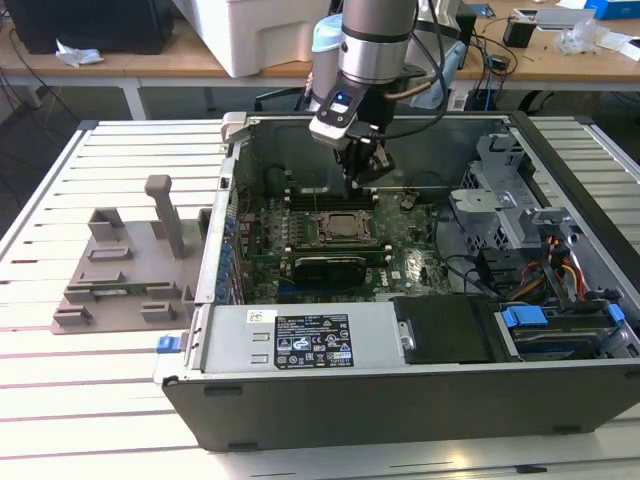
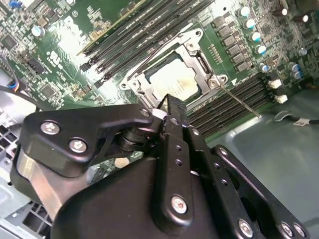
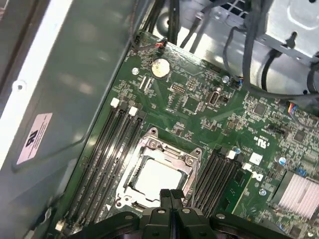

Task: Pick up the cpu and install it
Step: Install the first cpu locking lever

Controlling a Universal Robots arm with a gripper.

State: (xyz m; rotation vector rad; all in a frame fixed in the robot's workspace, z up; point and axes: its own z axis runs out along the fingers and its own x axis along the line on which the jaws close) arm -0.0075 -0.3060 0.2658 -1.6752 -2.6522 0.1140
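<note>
The cpu (image 2: 174, 82) is a pale silver-white square lying flat inside the black-and-metal framed socket (image 2: 199, 59) on the green motherboard; the first wrist view shows it too, cpu (image 3: 155, 178). My gripper (image 3: 171, 195) hangs just above the socket's edge with its two black fingers pressed together and nothing between them. In the exterior view the gripper (image 1: 362, 178) is inside the open computer case (image 1: 400, 400), a little behind the socket (image 1: 343, 228). In the second wrist view the fingertips (image 2: 168, 105) cover one edge of the cpu.
Black memory slots (image 3: 112, 154) flank the socket on both sides. The socket's thin metal lever (image 2: 240, 103) sticks out sideways. Cables and a drive cage (image 1: 500, 200) fill the case on the exterior view's right. A grey parts fixture (image 1: 130, 270) stands on the slatted table outside the case.
</note>
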